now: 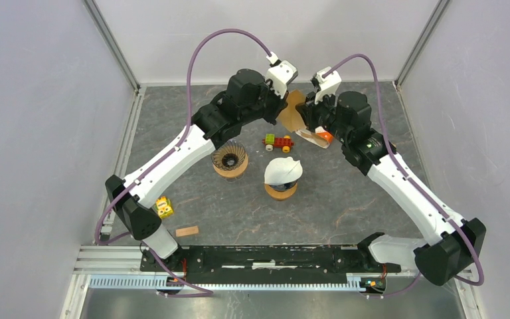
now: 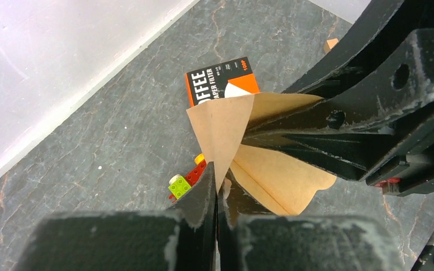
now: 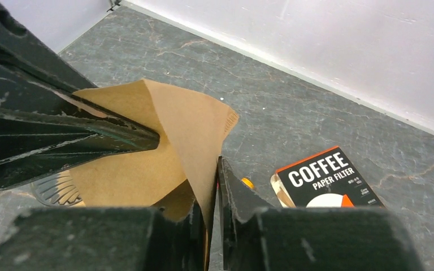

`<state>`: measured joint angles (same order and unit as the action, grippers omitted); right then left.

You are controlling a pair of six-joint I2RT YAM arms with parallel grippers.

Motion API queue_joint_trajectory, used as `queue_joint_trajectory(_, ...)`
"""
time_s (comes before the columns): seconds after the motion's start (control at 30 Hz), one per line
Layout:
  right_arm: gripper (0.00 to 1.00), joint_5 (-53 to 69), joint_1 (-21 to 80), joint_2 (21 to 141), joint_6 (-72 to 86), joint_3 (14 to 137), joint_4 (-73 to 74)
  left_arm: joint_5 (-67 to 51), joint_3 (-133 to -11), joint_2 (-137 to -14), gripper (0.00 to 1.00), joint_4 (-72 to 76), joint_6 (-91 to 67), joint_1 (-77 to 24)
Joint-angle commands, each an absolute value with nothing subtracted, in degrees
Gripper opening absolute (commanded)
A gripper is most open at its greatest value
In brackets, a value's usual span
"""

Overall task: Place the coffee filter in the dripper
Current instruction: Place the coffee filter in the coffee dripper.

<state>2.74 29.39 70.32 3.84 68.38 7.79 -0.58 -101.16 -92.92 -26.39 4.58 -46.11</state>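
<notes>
Item: brown paper coffee filter [image 2: 220, 121], cone-cut, flat seam on one side, creased and partly spread so that two walls stand apart in a shallow V; unstained and untorn as far as can be seen. Location: held in the air over the far middle of the table, between the two arms and above the orange-and-black filter box [image 3: 328, 180]. Holders: left gripper [image 2: 215, 189], fingers pressed together on one edge of the paper; right gripper [image 3: 215, 197], fingers likewise pinched on the opposite wall. Step in hand, by judgement: opening the folded filter into a cone before seating it. Destination: black ribbed dripper [image 1: 230, 158] on a round wooden base, unfilled, well apart from the filter, nearer the arm bases on the left. Next move probably calls for one gripper to let go while the other carries the cone over that dripper, point down, without flattening the thin paper. Adjacent: second dripper already holding a white filter [image 1: 282, 171]; red-and-green toy brick car [image 1: 277, 141]; yellow toy block [image 1: 165, 207]; small wooden block [image 1: 187, 231].
</notes>
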Motion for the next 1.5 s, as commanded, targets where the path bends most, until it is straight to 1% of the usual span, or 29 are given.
queue_joint_trajectory(0.0, 0.22, 7.0, 28.59, 69.72, 6.37, 67.86, 4.86, -0.38, -100.9, -91.04, 0.02, -23.82, 1.81, -46.32)
queue_joint_trajectory(0.1, 0.34, 8.13, 28.14, 69.81, 7.64, 67.77, 4.68, 2.3, -101.15, -91.38, 0.02, -23.64, 0.6, -46.32)
queue_joint_trajectory(0.17, 0.4, 8.7, 27.74, 69.55, 8.34, 67.38, 4.57, 4.59, -101.54, -91.52, 0.02, -23.64, -0.18, -46.3)
queue_joint_trajectory(0.23, 0.43, 9.06, 27.3, 69.28, 9.04, 66.88, 4.24, 6.46, -101.75, -91.75, 0.02, -23.72, -1.36, -46.32)
queue_joint_trajectory(0.33, 0.44, 9.87, 26.63, 68.92, 9.79, 66.07, 3.85, 7.82, -102.12, -91.8, 0.02, -23.9, -2.4, -46.23)
queue_joint_trajectory(0.87, 0.31, 19.6, 22.94, 68.16, 16.75, 63.86, 0.46, 9.41, -101.56, -91.91, 0.02, -23.73, -2.84, -46.19)
queue_joint_trajectory(1.07, 0.28, 20.66, 22.28, 67.4, 17.45, 63.64, 0.44, 10.11, -101.36, -91.81, 0.02, -23.49, -2.37, -46.23)
queue_joint_trajectory(1.13, 0.22, 20.55, 22.24, 67.46, 17.24, 63.7, 0.44, 10.18, -101.43, -91.93, 0.02, -23.55, -2.54, -46.23)
queue_joint_trajectory(1.27, 0.0, 19.65, 22.24, 68.16, 15.76, 65.43, 1.48, 9.23, -101.1, -91.71, 0.02, -23.56, -2.31, -46.23)
queue_joint_trajectory(1.3, 0.0, 19.36, 22.19, 68.44, 15.37, 66.1, 2.12, 8.76, -100.87, -91.56, 0.03, -23.43, -1.76, -46.23)
queue_joint_trajectory(1.37, 0.0, 18.9, 22.39, 68.87, 14.62, 67.5, 3.17, 7.18, -100.1, -91.16, 0.09, -23.13, -0.23, -46.23)
queue_joint_trajectory(1.47, 0.0, 18.53, 22.74, 69.37, 13.02, 68.46, 4.41, 5.01, -99.08, -90.11, 0.25, -22.76, 3.23, -46.23)
